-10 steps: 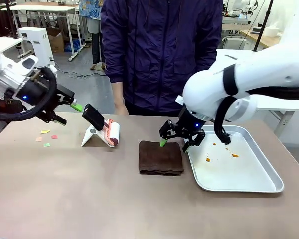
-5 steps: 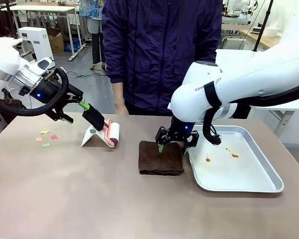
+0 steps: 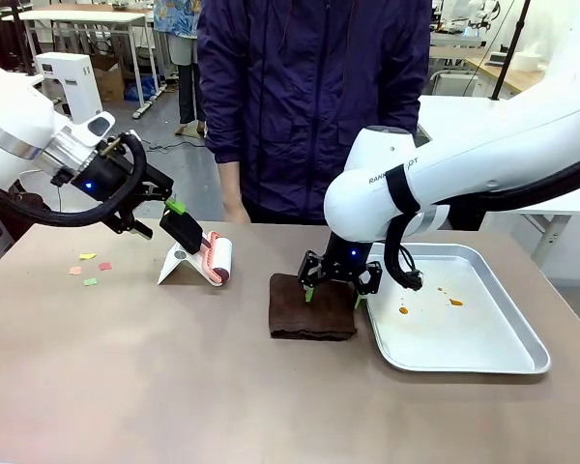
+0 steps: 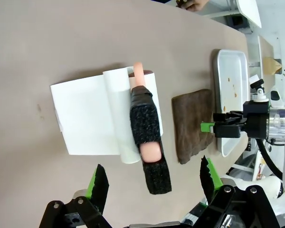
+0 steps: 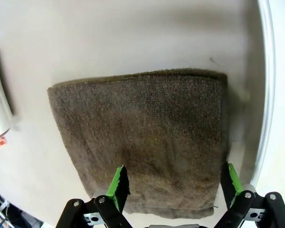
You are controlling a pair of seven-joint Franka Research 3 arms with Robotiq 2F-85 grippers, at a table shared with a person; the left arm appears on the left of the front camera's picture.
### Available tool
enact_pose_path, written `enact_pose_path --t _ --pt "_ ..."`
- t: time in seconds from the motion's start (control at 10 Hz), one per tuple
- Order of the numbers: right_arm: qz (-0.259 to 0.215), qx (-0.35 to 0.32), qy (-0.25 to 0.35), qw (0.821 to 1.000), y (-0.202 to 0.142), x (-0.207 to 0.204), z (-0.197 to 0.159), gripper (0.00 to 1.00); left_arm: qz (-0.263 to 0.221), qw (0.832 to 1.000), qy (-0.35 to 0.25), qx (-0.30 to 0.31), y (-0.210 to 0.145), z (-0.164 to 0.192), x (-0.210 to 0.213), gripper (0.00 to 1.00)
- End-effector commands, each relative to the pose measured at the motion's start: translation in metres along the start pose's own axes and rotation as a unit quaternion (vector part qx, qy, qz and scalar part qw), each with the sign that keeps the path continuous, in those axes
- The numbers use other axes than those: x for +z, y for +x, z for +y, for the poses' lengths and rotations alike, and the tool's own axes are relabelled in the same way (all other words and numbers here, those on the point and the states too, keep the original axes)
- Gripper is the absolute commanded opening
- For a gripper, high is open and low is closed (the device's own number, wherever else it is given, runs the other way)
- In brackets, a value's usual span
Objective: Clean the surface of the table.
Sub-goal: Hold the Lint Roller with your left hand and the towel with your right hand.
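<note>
Now spread and empty, left fingers (image 4: pixel 99 187) moved nearer roller (image 4: pixel 145 128), right fingers (image 5: pixel 118 184) over towel (image 5: pixel 147 133).

The table (image 3: pixel 126 387) bears brown cloth (image 3: pixel 312 309), metal tray (image 3: pixel 469 340), white stand (image 3: pixel 178 264), paper scraps (image 3: pixel 87 257).

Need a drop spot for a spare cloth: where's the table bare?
Bare: the whole near strip of the table, in front of the paper scraps, lint roller, towel and tray. Crowded: far middle, left gripper at the roller, right gripper over the towel.
</note>
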State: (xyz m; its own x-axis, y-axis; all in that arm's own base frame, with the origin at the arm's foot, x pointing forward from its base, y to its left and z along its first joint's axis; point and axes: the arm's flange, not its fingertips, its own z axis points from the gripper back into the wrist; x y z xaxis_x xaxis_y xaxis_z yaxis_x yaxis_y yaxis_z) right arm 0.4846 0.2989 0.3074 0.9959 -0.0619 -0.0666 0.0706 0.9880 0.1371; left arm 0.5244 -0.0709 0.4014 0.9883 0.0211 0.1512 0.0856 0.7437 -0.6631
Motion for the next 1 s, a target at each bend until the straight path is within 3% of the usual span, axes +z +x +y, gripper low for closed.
enact_pose_path --t 0.0,0.4,0.5,0.6,0.7,0.8,0.9 --pt "-0.009 -0.013 -0.022 1.000 0.0045 0.0000 0.0087 1.00 -0.011 1.000 0.001 -0.005 0.0046 -0.0071 -0.0094 1.00" --pt "-0.005 -0.013 -0.026 1.000 0.0040 -0.0054 0.0067 1.00 -0.014 1.000 0.008 -0.001 0.0069 -0.0105 -0.0156 1.00" --pt "-0.010 0.000 -0.021 1.000 0.0033 -0.0061 0.0063 1.00 -0.021 1.000 0.001 0.004 0.0075 -0.0103 -0.0155 0.78" --pt "-0.005 0.009 -0.020 1.000 0.0019 -0.0063 0.0076 0.40 -0.021 1.000 0.000 0.004 0.0073 -0.0107 -0.0153 0.41" --pt "-0.005 0.011 -0.017 1.000 0.0018 -0.0064 0.0081 0.40 -0.022 1.000 -0.001 0.003 0.0069 -0.0107 -0.0150 0.19" --pt "-0.007 0.010 -0.017 1.000 0.0022 -0.0067 0.0083 0.00 -0.024 1.000 0.001 0.002 0.0066 -0.0107 -0.0150 0.00" --pt "-0.007 0.010 -0.016 1.000 0.0020 -0.0069 0.0082 0.36 -0.023 1.000 -0.001 0.001 0.0067 -0.0109 -0.0147 0.00"
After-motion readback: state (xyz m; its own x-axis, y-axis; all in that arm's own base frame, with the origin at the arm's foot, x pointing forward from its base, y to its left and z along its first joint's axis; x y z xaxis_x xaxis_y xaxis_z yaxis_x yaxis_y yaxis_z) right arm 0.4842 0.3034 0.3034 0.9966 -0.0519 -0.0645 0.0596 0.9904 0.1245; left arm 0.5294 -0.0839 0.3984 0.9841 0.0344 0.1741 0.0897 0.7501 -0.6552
